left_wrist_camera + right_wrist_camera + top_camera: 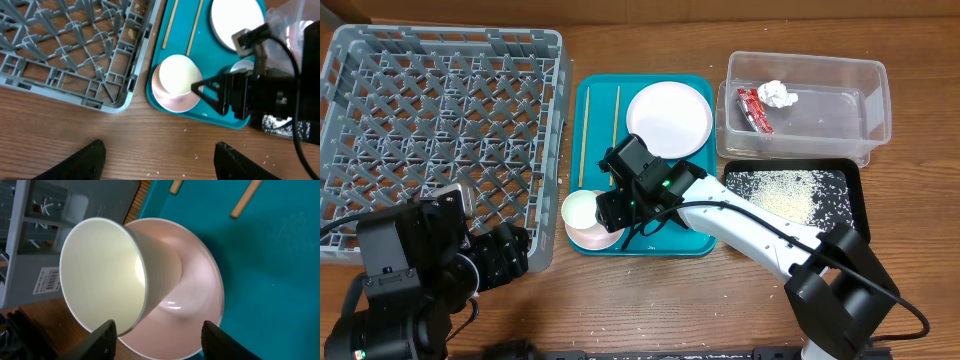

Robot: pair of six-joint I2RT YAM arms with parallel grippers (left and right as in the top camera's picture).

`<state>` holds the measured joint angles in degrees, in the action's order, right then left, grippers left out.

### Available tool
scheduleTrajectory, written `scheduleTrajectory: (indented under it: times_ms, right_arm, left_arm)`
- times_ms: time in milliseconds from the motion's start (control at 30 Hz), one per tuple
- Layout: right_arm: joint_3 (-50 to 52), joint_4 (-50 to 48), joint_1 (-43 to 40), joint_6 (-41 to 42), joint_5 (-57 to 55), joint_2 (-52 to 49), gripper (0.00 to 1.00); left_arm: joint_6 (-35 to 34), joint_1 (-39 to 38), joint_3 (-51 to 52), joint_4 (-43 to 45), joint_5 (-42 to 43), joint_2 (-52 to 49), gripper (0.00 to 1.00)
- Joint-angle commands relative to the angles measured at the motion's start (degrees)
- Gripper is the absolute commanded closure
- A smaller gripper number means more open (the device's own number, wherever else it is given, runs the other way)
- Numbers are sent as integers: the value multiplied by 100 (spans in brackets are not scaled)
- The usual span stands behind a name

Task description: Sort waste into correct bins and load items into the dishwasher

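A white cup lies tilted inside a pale pink bowl (595, 237) at the near left corner of the teal tray. My right gripper (611, 207) is open just above them. In the right wrist view its fingers (157, 328) straddle the pink bowl (195, 295), with the white cup (105, 275) leaning left. The plate (668, 118) and two chopsticks (584, 135) lie on the teal tray. The red wrapper (754, 108) and paper ball (777, 94) are in the clear tub (860, 80). Rice (785, 192) lies in the black tray (852, 205). My left gripper (160, 160) is open above the near right corner of the dish rack.
The grey dish rack (440, 120) fills the far left and holds nothing. The teal tray (645, 160) sits between the rack and the bins. A few rice grains (195, 156) lie on the table near my left gripper. The right arm (750, 225) reaches across from the near right.
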<state>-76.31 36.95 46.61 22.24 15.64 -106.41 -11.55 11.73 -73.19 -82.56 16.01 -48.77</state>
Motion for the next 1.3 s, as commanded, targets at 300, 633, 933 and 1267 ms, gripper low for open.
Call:
scheduleTrajectory:
  times_ms: [300,633,933,1267]
  right_arm:
    - [-352,-92,160,-138,-756,-210,45]
    - [-369,22,238,-122,-750,-42,96]
    - [-369,739,-732,-212,-83,1869,96]
    - [-369,802,-2267,-2428,5685,2608,96]
  left_arm:
    - [236,15,-52,28,-114,-20,28]
    - [238,15,-52,-52,-114,-28,26]
    - [481,17,-42,1003,2520,-555,4]
    - [2382,-354,-42,1067,7302,-2164,0]
